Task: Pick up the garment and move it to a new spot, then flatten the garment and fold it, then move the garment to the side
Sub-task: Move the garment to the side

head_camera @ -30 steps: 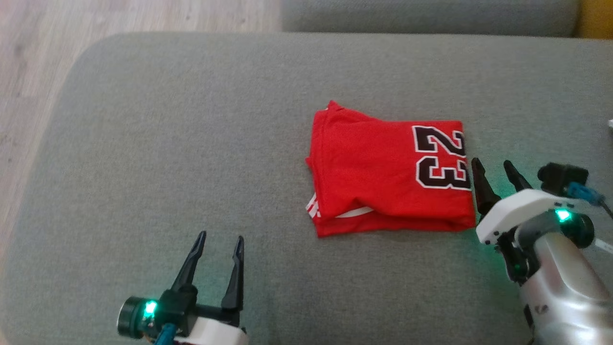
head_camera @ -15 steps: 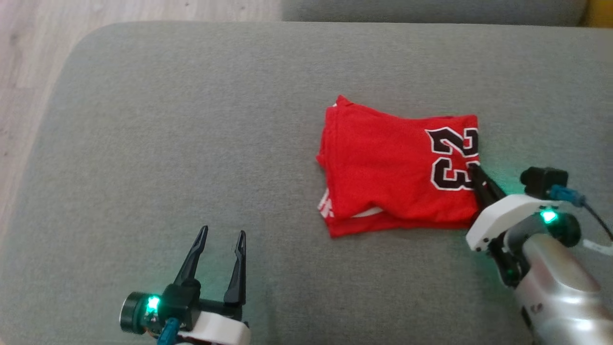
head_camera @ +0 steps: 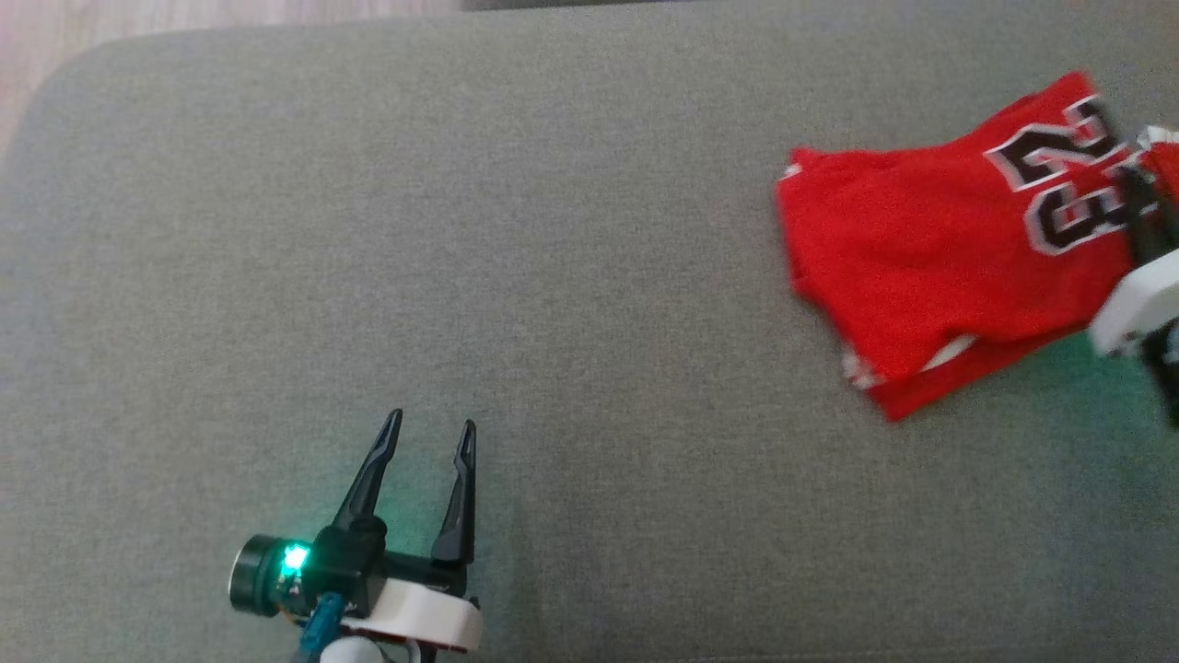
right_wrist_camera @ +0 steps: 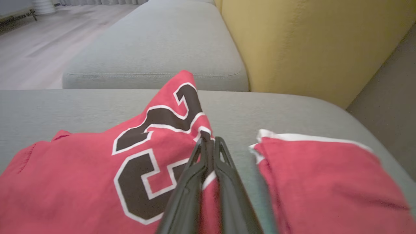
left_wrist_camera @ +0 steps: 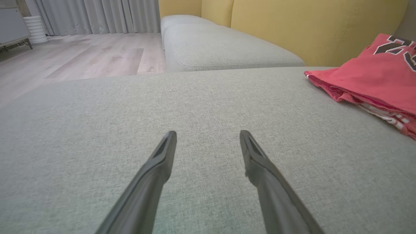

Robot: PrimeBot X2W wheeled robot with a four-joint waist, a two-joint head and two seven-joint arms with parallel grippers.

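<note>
Right gripper (right_wrist_camera: 209, 139) pinching jersey (right_wrist_camera: 81, 175), its wrist view adds red cloth (right_wrist_camera: 325, 182), left gripper (head_camera: 433, 422) spread

The head view's right edge cuts off the other red cloth and right end effector (head_camera: 1135, 184).

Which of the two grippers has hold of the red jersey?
The right gripper: its jaws are shut on the jersey's edge beside the 23. The left gripper stands open over the cushion, apart from the jersey.
</note>
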